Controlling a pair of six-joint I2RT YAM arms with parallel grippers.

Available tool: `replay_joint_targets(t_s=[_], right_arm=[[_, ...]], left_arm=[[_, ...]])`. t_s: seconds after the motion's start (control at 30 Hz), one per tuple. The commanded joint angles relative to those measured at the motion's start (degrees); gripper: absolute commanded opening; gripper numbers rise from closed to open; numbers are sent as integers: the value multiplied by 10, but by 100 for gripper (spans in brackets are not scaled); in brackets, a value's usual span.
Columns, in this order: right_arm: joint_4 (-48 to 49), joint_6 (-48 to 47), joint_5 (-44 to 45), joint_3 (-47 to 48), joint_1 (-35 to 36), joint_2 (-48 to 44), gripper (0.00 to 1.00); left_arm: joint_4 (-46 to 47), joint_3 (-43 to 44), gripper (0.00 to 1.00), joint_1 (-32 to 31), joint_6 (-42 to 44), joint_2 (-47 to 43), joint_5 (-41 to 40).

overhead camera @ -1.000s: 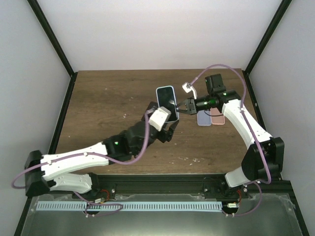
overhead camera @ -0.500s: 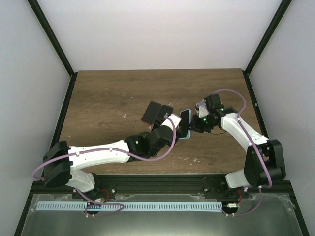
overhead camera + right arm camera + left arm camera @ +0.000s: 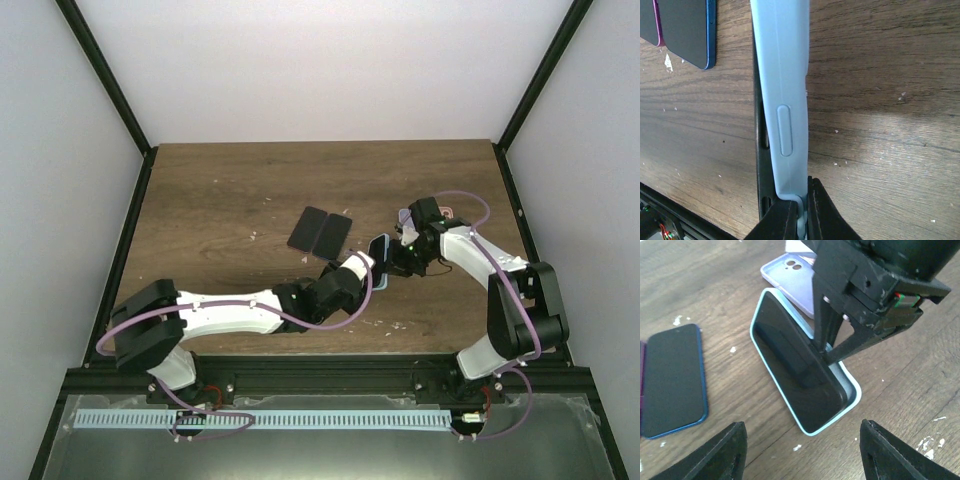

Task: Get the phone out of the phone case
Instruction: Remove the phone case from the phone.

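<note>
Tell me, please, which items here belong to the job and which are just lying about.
Job: phone, light-blue case, right gripper pinching its edge, open left gripper.
Lying about: blue-edged phone, purple-edged phone, empty lavender case.

Two flat phones (image 3: 308, 228), one phone (image 3: 795, 365) in a light-blue case (image 3: 782, 75), two empty cases (image 3: 790, 275)

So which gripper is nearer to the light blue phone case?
Right. The right gripper pinches the phone case at its edge; the left gripper is open, short of it, not touching.
</note>
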Motion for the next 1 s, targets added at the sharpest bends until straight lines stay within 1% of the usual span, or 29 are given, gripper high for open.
replay_joint_targets(t_s=[0.0,0.1,0.17,0.27,0.53,0.67,0.8,0.9,0.97], right_arm=[[17,2,-6,26,-2,-1,1],[17,1,-8,26,-3,-3,1],[17,-1,-10,24,-3,-6,1],[14,-11,-18,24,-3,-7,1],[16,-17,-31,18,-3,-12,1],[14,-20,-39,20,-3,-11,1],[12,-22,-43,21,-4,-15,1],[12,-27,-49,19,-5,-17,1],[10,-31,-56,21,-6,-17,1]], left_arm=[[48,17,62,6,-10,40,44],[50,35,59,6,-12,70,52],[41,46,55,7,-19,90,35],[39,55,51,8,-23,104,19],[58,66,51,12,-3,132,34],[48,87,49,15,20,153,37],[11,116,43,13,45,169,-8],[9,109,41,13,61,165,-40],[7,101,37,13,72,165,-58]])
